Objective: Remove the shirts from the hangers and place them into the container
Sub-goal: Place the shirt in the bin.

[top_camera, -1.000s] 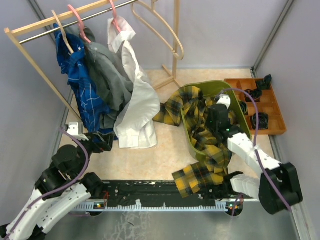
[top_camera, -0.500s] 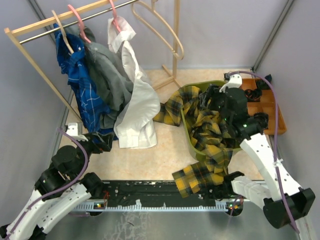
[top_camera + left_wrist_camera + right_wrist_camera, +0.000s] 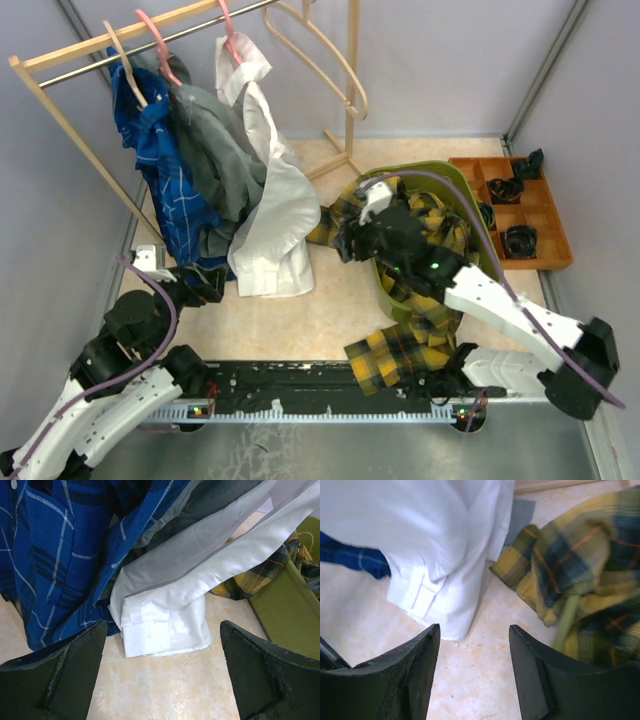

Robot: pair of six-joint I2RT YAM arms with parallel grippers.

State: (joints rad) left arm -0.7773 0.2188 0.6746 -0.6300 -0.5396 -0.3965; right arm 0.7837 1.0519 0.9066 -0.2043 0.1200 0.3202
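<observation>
Done: one of four shirts is off the rack (image 3: 60, 58). The yellow-and-black plaid shirt (image 3: 395, 358) lies mostly in the olive container (image 3: 415, 168), right of the worktop's centre.
Loose ends: one plaid fold spills over the container's near rim toward the worktop's near edge, and a sleeve hangs over its left rim onto the worktop (image 3: 330, 310).
Left to do: the blue shirt (image 3: 165, 190), grey shirt (image 3: 225, 160) and white shirt (image 3: 275, 210) hang on their hangers (image 3: 155, 35) at the far-left corner, hems down at the worktop.
Right gripper (image 3: 474, 628): jaws apart and empty, well above the worktop between the white cuff and the spilled plaid sleeve, just left of the container.
Left gripper (image 3: 164, 625): jaws spread wide, holding nothing, near the left edge, facing the blue hem and white cuff.
Changed: a second ago the right gripper was nearly closed over the plaid inside the container; it then lifted toward the far rim and has now swung across to the left rim, jaws parted.
Unchanged: left arm and the three hanging shirts.
</observation>
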